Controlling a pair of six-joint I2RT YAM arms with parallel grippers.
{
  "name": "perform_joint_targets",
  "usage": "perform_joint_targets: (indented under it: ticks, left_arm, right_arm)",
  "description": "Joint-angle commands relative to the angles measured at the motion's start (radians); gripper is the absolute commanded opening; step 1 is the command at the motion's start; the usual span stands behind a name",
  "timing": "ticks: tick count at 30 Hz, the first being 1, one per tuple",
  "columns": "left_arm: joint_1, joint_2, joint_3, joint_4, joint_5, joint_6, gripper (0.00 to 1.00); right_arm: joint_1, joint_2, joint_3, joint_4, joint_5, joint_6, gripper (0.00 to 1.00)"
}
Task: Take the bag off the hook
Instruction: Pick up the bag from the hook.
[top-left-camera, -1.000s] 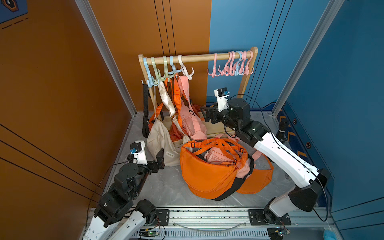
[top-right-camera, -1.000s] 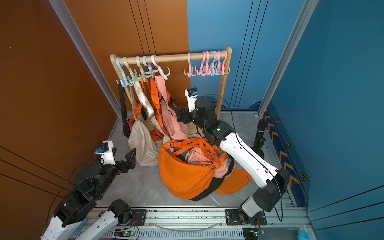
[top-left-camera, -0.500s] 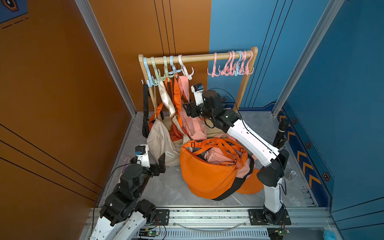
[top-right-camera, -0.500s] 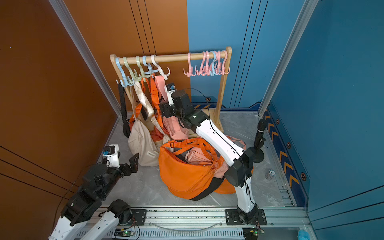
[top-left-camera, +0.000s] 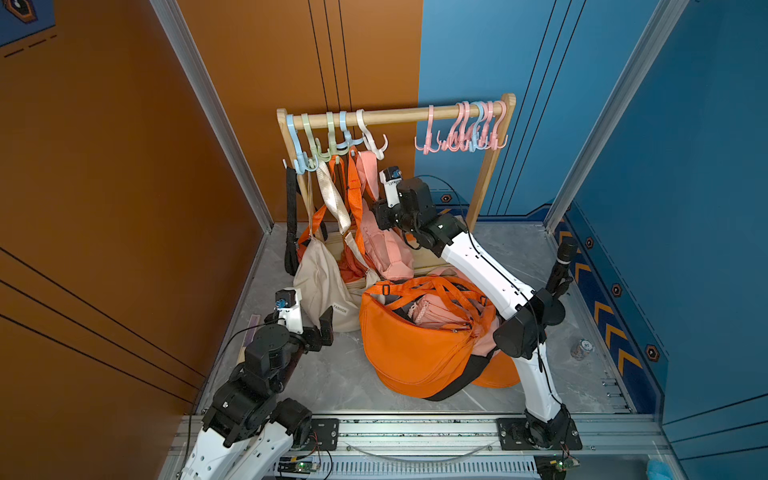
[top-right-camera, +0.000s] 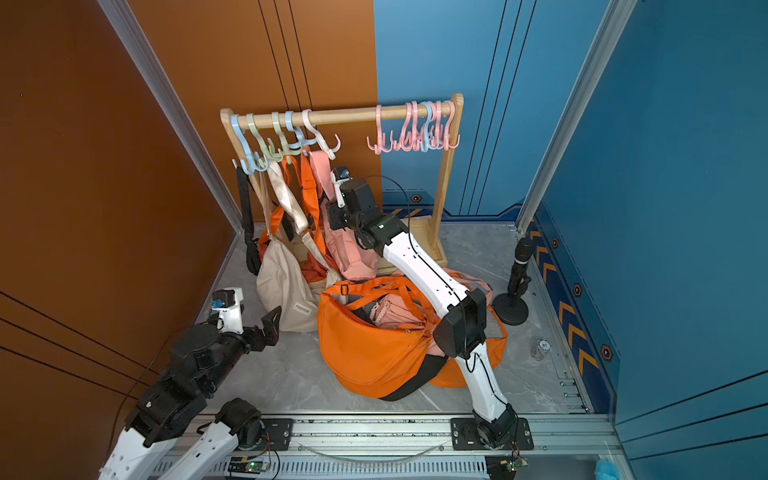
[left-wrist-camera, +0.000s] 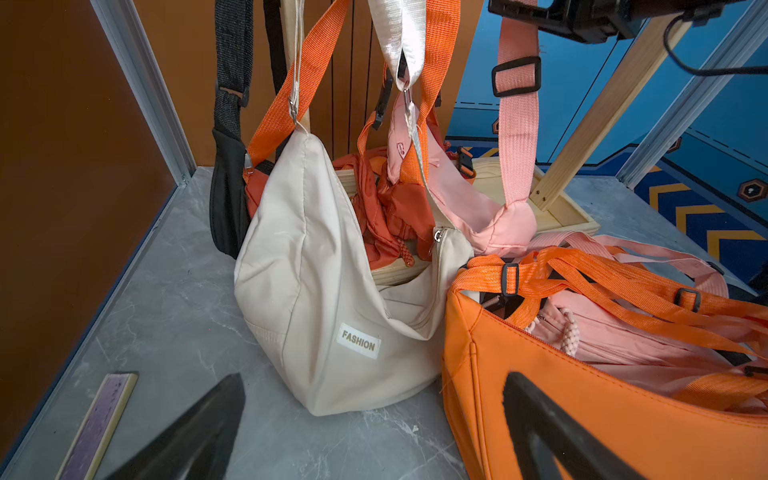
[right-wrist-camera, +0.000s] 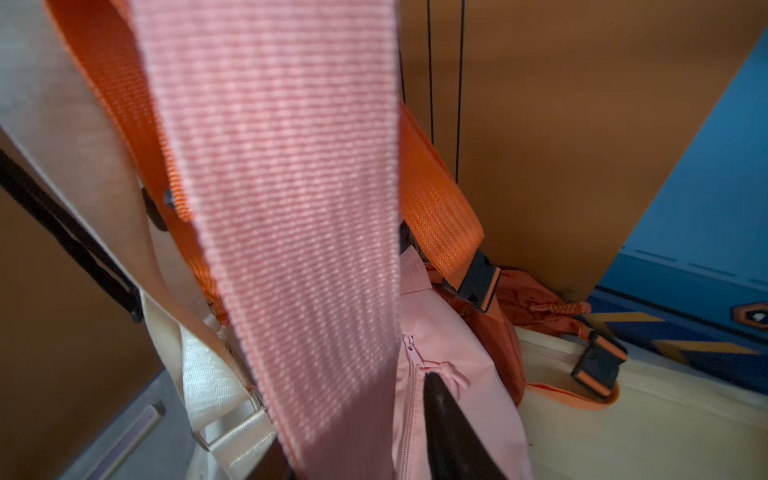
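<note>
Both top views: pink bag (top-left-camera: 385, 249) steeply upright

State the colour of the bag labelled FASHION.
Cream. The bag shows best in the left wrist view.

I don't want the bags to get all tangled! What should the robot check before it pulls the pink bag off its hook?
1. Pink strap lies between the jaws of the right gripper: ok.
2. Jaws clamped tight on it: cannot tell.
3. Pink strap free of the orange strap right behind it: cannot tell.
4. Pink bag hanging free: not ok, it seems to rest on the rack's wooden base.
5. Left gripper open and low, away from the straps: ok.
</note>
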Motion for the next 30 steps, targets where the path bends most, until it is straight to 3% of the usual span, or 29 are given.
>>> perform_joint_targets:
  ticks: [1, 4, 10, 17, 18, 21, 23, 30]
  left_arm:
    - [-0.005, 0.012, -0.011, -0.013, -0.027, 0.022, 0.98]
    - [-0.005, 0.017, -0.011, -0.013, -0.041, 0.027, 0.98]
    - [-0.001, 0.011, -0.008, -0.013, -0.066, 0.026, 0.98]
    - [0.016, 0.012, 0.005, -0.002, -0.096, 0.036, 0.98]
    - [0.016, 0.023, 0.015, 0.0, -0.091, 0.042, 1.0]
    - [0.018, 0.072, 0.054, 0.029, -0.035, 0.08, 0.9]
    - [0.016, 0.116, 0.09, 0.049, -0.027, 0.093, 0.89]
    - [0.004, 0.281, 0.244, 0.141, -0.002, 0.143, 0.95]
  right_arm:
    - [0.002, 0.011, 0.043, 0.019, -0.013, 0.022, 0.21]
    - [-0.028, 0.008, 0.04, 0.015, -0.013, 0.022, 0.0]
    - [-0.048, -0.032, 0.001, 0.002, 0.001, 0.017, 0.0]
    - [-0.127, -0.104, -0.086, 0.018, -0.073, 0.053, 0.0]
    - [-0.142, -0.103, -0.097, 0.021, -0.086, 0.058, 0.0]
    - [-0.179, -0.155, -0.15, 0.055, -0.119, 0.076, 0.0]
    - [-0.2, -0.169, -0.174, 0.077, -0.145, 0.089, 0.0]
    - [-0.281, -0.228, -0.282, 0.129, -0.193, 0.139, 0.0]
